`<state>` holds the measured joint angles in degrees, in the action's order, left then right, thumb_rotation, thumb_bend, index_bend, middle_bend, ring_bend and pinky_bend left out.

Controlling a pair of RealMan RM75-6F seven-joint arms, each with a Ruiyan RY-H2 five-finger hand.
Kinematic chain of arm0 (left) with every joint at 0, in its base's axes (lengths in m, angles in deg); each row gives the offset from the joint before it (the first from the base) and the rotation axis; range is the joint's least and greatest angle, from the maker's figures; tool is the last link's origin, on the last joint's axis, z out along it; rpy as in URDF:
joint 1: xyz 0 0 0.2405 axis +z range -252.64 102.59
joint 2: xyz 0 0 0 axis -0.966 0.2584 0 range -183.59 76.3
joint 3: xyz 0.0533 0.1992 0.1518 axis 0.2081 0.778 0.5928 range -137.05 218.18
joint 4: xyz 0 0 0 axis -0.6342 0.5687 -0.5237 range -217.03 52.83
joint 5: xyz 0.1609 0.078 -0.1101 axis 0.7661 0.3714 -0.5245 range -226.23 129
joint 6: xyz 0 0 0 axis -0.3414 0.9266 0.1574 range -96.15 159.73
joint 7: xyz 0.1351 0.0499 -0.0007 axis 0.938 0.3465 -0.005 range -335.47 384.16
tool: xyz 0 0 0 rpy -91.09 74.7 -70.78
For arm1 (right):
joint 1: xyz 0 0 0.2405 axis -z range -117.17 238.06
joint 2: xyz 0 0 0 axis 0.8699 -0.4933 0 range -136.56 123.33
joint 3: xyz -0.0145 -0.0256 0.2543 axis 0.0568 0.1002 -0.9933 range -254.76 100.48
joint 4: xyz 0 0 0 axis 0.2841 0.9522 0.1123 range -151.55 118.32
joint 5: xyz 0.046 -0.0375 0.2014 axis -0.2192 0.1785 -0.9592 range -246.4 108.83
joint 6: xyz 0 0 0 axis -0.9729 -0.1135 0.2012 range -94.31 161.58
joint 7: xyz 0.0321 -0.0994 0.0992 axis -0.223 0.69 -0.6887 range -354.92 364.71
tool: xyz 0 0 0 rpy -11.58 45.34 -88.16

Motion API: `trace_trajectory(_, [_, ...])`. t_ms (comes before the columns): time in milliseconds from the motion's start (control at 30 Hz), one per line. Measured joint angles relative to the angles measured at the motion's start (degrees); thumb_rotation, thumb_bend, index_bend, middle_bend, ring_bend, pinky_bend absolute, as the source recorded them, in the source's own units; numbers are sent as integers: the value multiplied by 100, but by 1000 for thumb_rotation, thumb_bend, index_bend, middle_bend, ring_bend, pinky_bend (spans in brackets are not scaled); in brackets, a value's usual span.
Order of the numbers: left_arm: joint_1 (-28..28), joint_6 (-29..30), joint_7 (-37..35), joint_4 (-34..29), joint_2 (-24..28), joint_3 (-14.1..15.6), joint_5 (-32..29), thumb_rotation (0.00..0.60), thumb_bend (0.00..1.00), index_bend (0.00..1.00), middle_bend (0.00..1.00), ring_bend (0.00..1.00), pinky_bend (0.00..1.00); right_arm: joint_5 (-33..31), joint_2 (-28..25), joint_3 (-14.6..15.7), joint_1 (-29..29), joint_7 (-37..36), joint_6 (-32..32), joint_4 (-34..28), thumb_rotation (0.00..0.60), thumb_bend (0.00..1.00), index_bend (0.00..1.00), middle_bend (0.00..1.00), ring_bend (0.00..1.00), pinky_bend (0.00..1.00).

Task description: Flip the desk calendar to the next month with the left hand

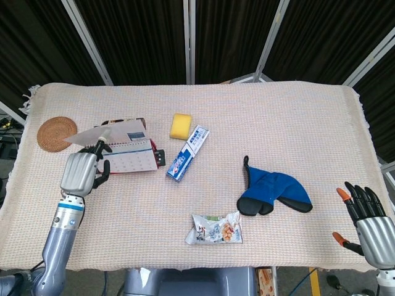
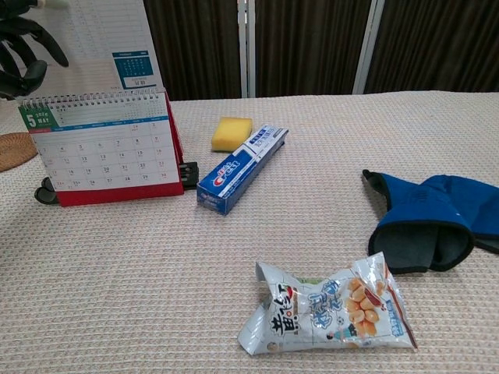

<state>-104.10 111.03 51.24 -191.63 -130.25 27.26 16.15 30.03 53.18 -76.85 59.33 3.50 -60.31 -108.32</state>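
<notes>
The desk calendar [image 1: 129, 161] stands at the left of the table on its red base; in the chest view the calendar [image 2: 101, 152] shows a May grid. Its former top page [image 2: 97, 43] is raised upright above the spiral binding, and from the head view that page [image 1: 102, 132] tilts back over the top. My left hand [image 1: 81, 174] is just left of the calendar, one finger stretched up against the page and the others curled. In the chest view the left hand [image 2: 22, 48] is at the page's left edge. My right hand [image 1: 368, 223] hovers at the table's near right corner, fingers apart, holding nothing.
A woven coaster [image 1: 56, 134] lies left of the calendar, with a bottle [image 1: 123, 121] mostly hidden behind it. To the right are a yellow sponge [image 1: 181, 125], a toothpaste box [image 1: 187, 153], a blue glove [image 1: 274, 193] and a snack bag [image 1: 216, 229].
</notes>
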Motion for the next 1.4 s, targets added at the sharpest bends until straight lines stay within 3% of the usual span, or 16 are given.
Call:
trace_trajectory(100, [-40,-192,71,97,129,-65,-275,600,160,0,0,26,120,-13,9,-2,-6,5,20,8,600,36,0,0,0,0])
trace_trajectory(200, [-149,-583,172,252,299,-144,-770,600,94,0,0,0,75,-27,20,-7,-11,11,38,18,600,36,0,0,0,0])
trace_trajectory(467, [-498,-1392,356,751,546,-226,-1678,600,29,0,0,0,30,-132,55,-33,-41,28,141,67,600,36,0,0,0,0])
trace_trajectory(733, [-695,-2055,188,1062,587,-62,-2253,600,27,0,0,11,102,-148,87,-30,-57,66,186,87,600,36,0,0,0,0])
trace_trajectory(1067, [-677,-1902,-140,1049,601,-7,-2073,600,35,0,0,37,114,-87,77,-9,-38,64,132,61,600,37,0,0,0,0])
trace_trajectory(1233, [-442,-1389,-608,974,594,-28,-1419,600,44,0,0,3,85,-57,68,-6,-32,56,97,61,600,36,0,0,0,0])
trace_trajectory(1400, [-24,-646,-790,783,612,216,-586,600,45,0,0,0,16,-33,52,-8,-18,39,49,47,600,36,0,0,0,0])
